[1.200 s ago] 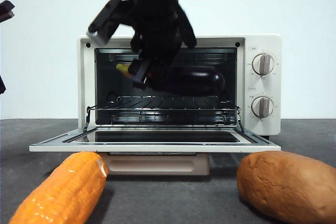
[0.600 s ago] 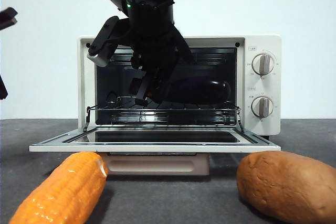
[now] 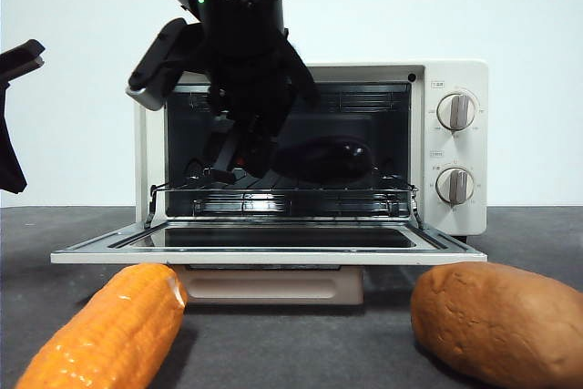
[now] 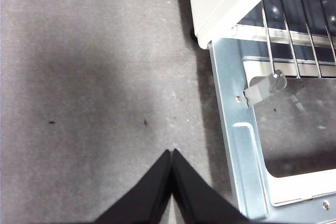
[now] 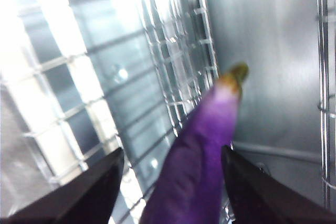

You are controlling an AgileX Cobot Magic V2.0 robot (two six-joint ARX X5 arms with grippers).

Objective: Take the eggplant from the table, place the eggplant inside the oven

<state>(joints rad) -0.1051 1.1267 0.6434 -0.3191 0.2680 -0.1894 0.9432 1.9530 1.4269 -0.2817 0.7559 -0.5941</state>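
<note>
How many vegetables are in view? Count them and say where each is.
3: the eggplant lies inside the oven on its rack; the corn cob and brown potato-like lump lie on the table before the door. None seem hidden.

The eggplant [image 3: 323, 159] lies inside the oven [image 3: 310, 148], apparently on its rack [image 3: 282, 190], between my right gripper's [image 5: 170, 163] jaws. My left gripper [image 4: 171, 157] hangs over the table [image 4: 94, 87] beside the oven door [image 4: 236, 145].

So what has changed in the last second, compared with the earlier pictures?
The eggplant went down from mid-air onto the oven rack. The right claw let it go, now open, and moved slightly down and left. The left claw moved down a little; the corn cob and potato stayed.
</note>
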